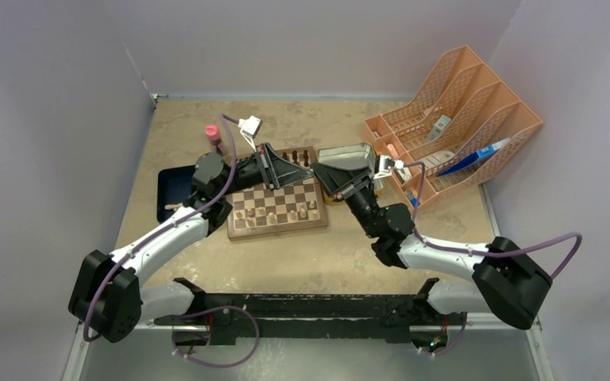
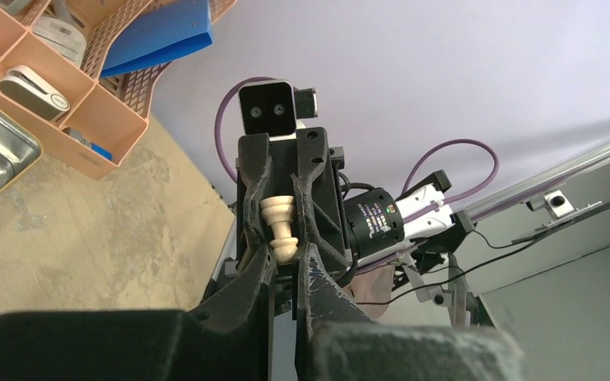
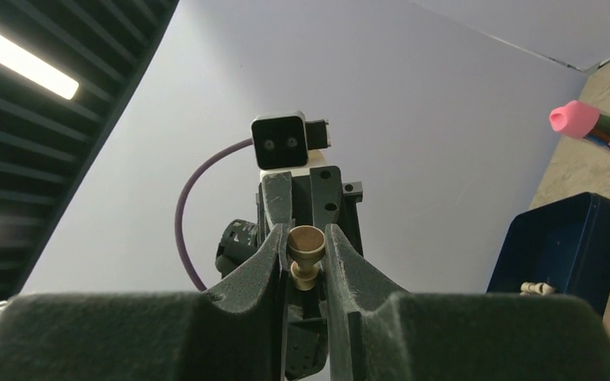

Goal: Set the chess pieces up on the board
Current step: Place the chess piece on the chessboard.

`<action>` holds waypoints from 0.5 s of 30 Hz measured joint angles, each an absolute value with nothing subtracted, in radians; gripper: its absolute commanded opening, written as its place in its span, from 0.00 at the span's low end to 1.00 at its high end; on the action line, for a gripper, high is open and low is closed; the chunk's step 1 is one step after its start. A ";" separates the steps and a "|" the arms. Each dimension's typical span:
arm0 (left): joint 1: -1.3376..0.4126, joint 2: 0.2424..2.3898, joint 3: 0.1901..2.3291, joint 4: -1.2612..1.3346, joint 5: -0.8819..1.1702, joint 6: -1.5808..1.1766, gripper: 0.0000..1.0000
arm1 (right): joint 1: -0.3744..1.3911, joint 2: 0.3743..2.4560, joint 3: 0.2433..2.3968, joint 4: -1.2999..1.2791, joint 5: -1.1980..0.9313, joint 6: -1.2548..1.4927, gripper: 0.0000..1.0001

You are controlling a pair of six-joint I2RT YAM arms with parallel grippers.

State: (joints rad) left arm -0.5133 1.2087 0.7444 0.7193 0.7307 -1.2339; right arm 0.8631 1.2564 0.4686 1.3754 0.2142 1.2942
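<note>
My two grippers meet tip to tip above the far right corner of the board (image 1: 242, 232). A pale tan chess piece (image 2: 279, 222) lies between them. My left gripper (image 2: 288, 258) is shut on one end of it, and my right gripper (image 3: 306, 234) is shut round its stem near the round base (image 3: 307, 240). From above, the left gripper (image 1: 302, 168) and right gripper (image 1: 326, 173) hide the piece. Several pale and dark chess pieces (image 1: 270, 213) stand on the board's squares, with more dark ones along the far row (image 1: 298, 156).
A metal tin (image 1: 349, 155) sits just right of the board, under the right gripper. A dark blue tray (image 1: 173, 186) lies left of the board, a pink-capped bottle (image 1: 213, 133) behind it. An orange file organizer (image 1: 453, 111) fills the back right.
</note>
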 measured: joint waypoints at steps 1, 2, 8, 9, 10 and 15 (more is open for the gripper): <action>-0.513 1.206 0.744 0.713 0.727 -1.228 0.00 | 0.863 1.256 0.466 1.376 0.214 1.290 0.17; -0.513 1.201 0.745 0.702 0.723 -1.217 0.00 | 0.863 1.254 0.464 1.377 0.213 1.287 0.20; -0.526 1.148 0.747 0.599 0.699 -1.126 0.00 | 0.863 1.217 0.427 1.380 0.186 1.242 0.29; -0.525 1.143 0.752 0.580 0.692 -1.106 0.00 | 0.863 1.206 0.417 1.376 0.184 1.231 0.31; -0.524 1.138 0.763 0.554 0.682 -1.083 0.00 | 0.863 1.188 0.405 1.366 0.182 1.217 0.32; -0.524 1.111 0.814 0.387 0.643 -0.950 0.00 | 0.863 1.089 0.362 1.289 0.171 1.160 0.48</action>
State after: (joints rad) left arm -0.5236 1.1114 0.8143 0.3870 0.6430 -0.9504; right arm 0.8631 1.0893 0.3618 1.2888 0.1707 1.1603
